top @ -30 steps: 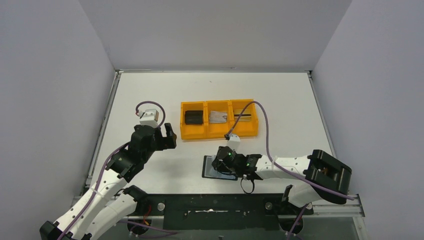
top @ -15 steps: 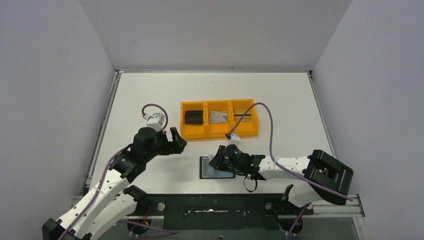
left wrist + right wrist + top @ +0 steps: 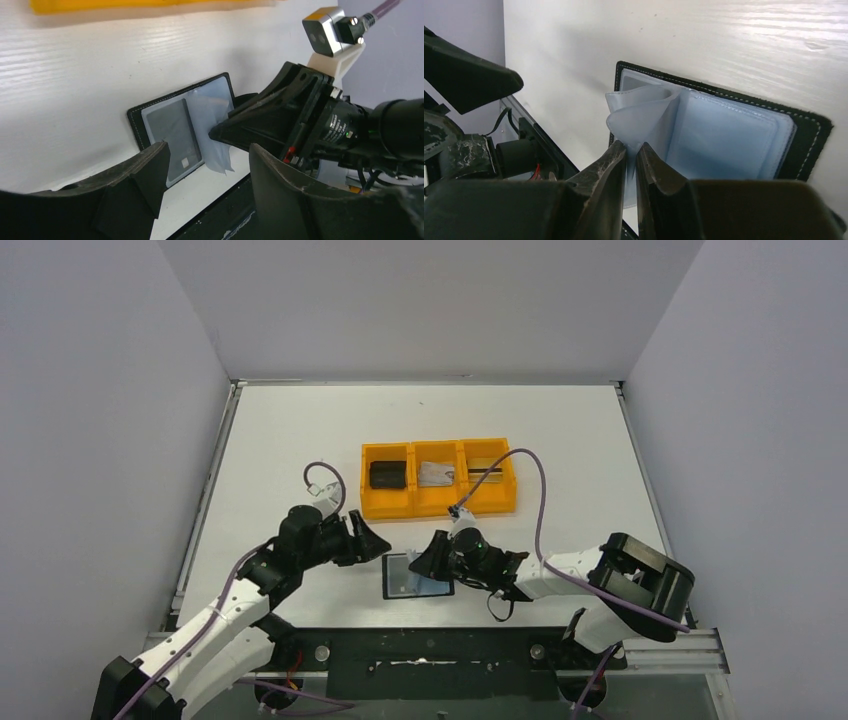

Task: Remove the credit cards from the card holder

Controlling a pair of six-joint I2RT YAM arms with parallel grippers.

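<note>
No legible text, brand, number or sign is found in any view. Small white lettering is noted on the black wrist housing (image 3: 335,125) of the right arm (image 3: 400,125), seen from the left wrist; it is too small and blurred to be read.

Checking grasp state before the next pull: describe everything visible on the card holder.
The card holder is a black stitched bifold, lying open and flat on the white table near its front edge. Clear bluish plastic sleeves curl up from it; the right end effector pinches one sleeve's edge. A greyish rectangle, perhaps a card, shows in one pocket.
</note>
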